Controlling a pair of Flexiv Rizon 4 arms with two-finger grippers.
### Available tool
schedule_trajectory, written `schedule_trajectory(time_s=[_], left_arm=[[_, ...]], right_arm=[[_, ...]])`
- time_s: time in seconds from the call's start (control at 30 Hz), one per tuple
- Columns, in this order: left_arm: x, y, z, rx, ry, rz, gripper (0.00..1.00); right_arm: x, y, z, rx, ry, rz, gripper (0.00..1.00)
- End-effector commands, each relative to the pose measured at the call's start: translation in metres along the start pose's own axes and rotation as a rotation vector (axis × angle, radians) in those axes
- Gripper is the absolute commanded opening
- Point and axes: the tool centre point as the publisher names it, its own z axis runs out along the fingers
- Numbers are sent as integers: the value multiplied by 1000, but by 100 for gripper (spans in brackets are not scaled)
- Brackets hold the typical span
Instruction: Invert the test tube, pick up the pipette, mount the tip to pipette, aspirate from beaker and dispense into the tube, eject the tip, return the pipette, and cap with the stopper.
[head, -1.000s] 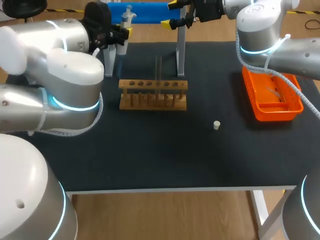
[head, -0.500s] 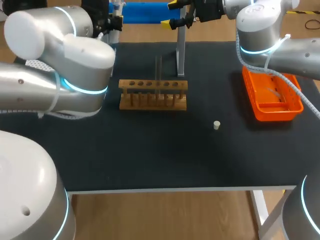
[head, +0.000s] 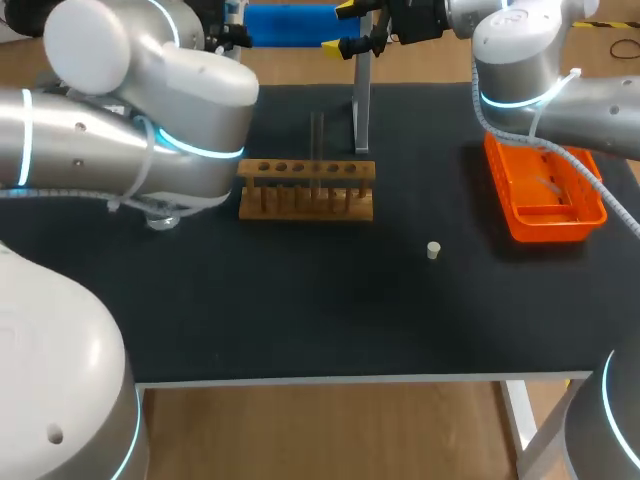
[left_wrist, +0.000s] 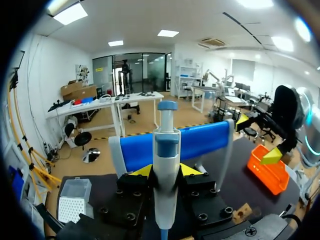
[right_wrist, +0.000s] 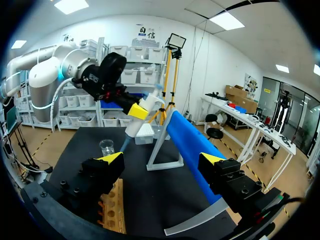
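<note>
Since the earlier frames my left arm (head: 150, 100) has swung rightward over the table's far left. Its gripper (left_wrist: 166, 170) clamps the pipette (left_wrist: 166, 145) at a tilt there. The right gripper (right_wrist: 161, 159) stands wide open at the far edge.

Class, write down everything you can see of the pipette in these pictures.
The pipette is a slim, plastic-looking tool: pale grey body, a blue band near its head, a blue plunger knob on top, a narrower bluish lower shaft. The left gripper is shut on its body, one yellow-tipped finger on each side. In the right wrist view it hangs tilted above the table, touching nothing else.
</note>
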Motion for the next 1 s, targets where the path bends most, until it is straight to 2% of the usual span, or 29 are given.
schedule_trajectory(time_s=[0.03, 0.53, 1.0], left_arm=[[-1, -8, 19, -21, -49, -5, 0], [-16, -12, 37, -66, -115, -14, 0], [-20, -19, 50, -94, -141, -3, 0]], right_arm=[[-1, 1, -1, 5, 5, 0, 100], [-1, 1, -1, 5, 5, 0, 100], [-1, 1, -1, 5, 5, 0, 100]])
